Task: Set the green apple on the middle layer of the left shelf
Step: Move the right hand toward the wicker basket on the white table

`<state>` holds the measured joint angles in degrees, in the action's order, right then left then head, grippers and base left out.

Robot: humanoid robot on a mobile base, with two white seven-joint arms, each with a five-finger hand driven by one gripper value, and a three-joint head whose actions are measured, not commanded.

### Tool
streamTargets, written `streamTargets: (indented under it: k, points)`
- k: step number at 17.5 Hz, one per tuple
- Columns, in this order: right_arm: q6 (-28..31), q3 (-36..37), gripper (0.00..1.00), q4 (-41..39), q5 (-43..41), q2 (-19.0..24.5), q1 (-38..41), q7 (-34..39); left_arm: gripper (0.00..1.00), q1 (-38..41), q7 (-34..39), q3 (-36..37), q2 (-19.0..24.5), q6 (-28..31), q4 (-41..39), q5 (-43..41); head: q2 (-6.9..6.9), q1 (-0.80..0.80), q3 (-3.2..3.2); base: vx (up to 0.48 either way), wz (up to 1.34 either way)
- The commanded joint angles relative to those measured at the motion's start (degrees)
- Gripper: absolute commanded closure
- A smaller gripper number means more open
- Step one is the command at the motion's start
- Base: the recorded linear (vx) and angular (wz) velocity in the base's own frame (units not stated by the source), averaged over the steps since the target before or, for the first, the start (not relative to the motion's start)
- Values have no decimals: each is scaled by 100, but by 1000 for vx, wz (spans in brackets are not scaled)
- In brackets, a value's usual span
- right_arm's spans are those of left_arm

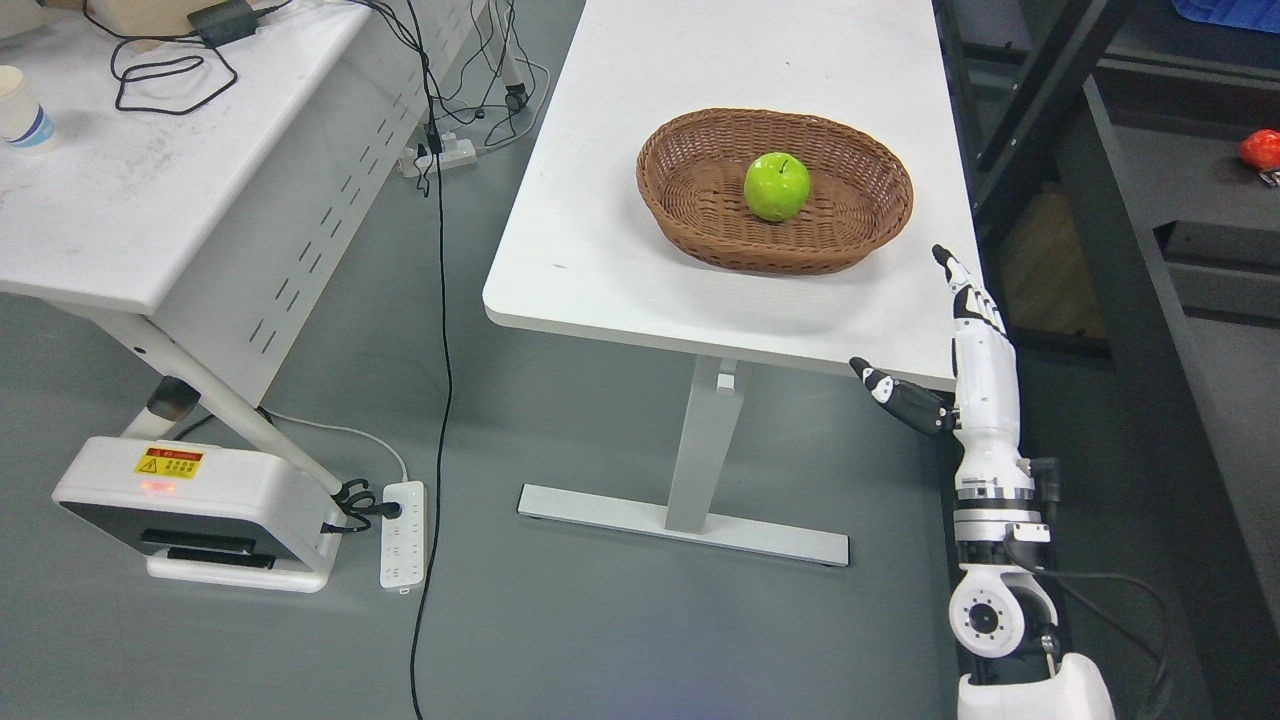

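At the table's near right corner, low beside the edge: right hand [975,340], fingers [962,285] stretched straight and pointing up toward the far end, thumb [900,392] splayed out to the left over the tabletop's near edge, nothing held. Left hand nowhere in view. Risks first. Thumb sitting above the edge of the white table [600,250], so a straight lift probably keeps it clear of the underside and the rim. Wrist close to the dark shelf frame [1110,250] on the right, so a wide swing likely clips a post. Up and to the left of the fingertips, near but not touching: wicker basket [880,215], shallow, light-looking, unanchored; a reach coming in low over its near rim probably shoves or tips it rather than clearing it. Round, smooth fruit, so a grip closing off-centre may squirt it sideways against the weave or out over the rim and onto the floor. Green apple [777,186] resting upright, stem up, near the middle of the basket, beyond the near rim, up and left of the hand and apart from it. Red object [1262,150] on a shelf level at the far right, not the target. Second white table [150,180] with cables and a paper cup [20,110] well off to the left, out of the way.
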<state>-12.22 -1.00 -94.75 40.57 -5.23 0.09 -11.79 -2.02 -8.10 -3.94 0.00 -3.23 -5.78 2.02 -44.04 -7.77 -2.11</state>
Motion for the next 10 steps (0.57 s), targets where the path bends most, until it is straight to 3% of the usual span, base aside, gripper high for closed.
streamTargets:
  k: [1,4,10]
  points:
    - [-52,-32,0,-52,3,-75,27,36,0,0,1,-1,100,-2,-2,0,0,0,0,226,91]
    - [9,-85,0,-43,21,-75,-271,115,0,0,1,-1,100,-2,7,0,0,0,0,232,54]
    - [185,-515,0,430,170,-145,-1124,1817,0,0,1,-1,100,-2,-2,0,0,0,0,234,-80]
